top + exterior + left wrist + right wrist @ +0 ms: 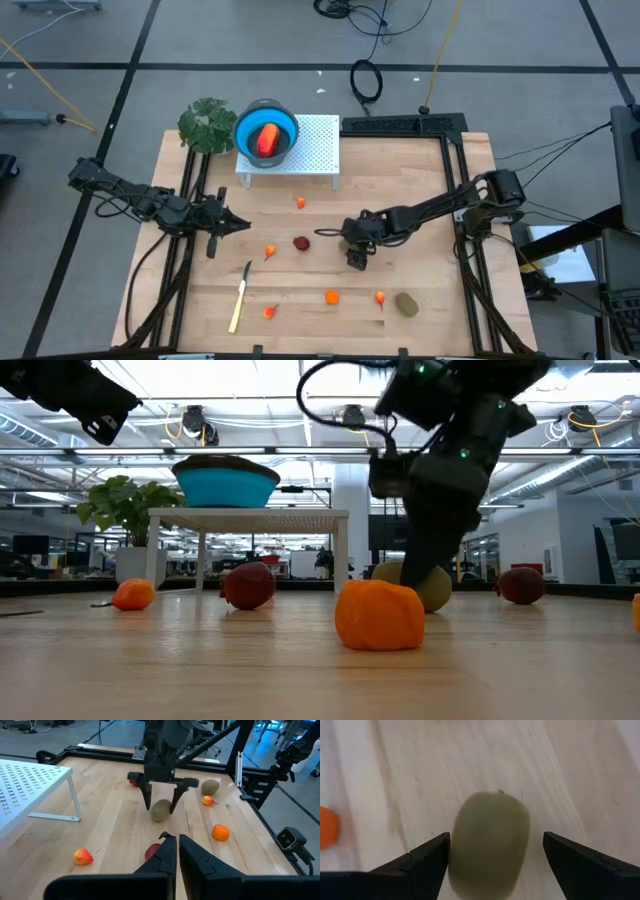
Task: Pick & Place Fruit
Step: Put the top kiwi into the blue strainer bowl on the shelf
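The right gripper (161,802) is low over the middle of the table (420,200), with its fingers (427,857) spread apart on both sides of an olive oval (490,851). One finger is just beside the oval and the other is apart from it, so nothing is grasped. The oval lies on the wood.

The left gripper (232,224) hovers at the left side of the table, its fingers (167,852) pressed together and holding nothing.

A second oval (406,303) lies near the front right corner. A dark red ball (302,242) is between the two grippers, and small orange pieces (332,296) are scattered across the front. The larger red-orange piece (267,139) lies in the blue bowl (288,122) on the white stand (318,150).
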Robot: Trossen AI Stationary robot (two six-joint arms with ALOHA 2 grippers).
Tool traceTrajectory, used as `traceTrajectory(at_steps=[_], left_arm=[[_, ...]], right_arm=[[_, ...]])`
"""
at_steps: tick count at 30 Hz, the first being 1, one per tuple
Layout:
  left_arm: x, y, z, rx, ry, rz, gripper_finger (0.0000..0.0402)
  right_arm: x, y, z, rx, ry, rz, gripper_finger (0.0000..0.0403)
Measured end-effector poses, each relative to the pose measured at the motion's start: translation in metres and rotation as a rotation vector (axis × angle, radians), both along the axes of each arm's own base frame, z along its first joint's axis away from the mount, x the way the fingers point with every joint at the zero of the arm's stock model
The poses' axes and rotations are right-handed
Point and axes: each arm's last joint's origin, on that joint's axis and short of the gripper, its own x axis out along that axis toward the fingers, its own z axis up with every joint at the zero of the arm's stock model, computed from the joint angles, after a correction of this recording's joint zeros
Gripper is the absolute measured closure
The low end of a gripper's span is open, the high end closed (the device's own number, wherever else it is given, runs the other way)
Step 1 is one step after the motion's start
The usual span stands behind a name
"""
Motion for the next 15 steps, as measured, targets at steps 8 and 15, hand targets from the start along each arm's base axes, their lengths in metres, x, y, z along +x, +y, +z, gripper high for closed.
traceTrajectory(at_steps=[8, 15], left_arm=[[0.0, 0.0, 0.0, 0.0, 0.0, 0.0, 0.0398], [0.0, 0.0, -0.0001, -0.002, 0.001, 0.001, 0.0381]], right_arm=[[0.0019, 0.0006, -0.012, -0.005, 0.04, 0.0, 0.0096], [0.0015, 0.0005, -0.0124, -0.007, 0.045, 0.003, 0.0139]])
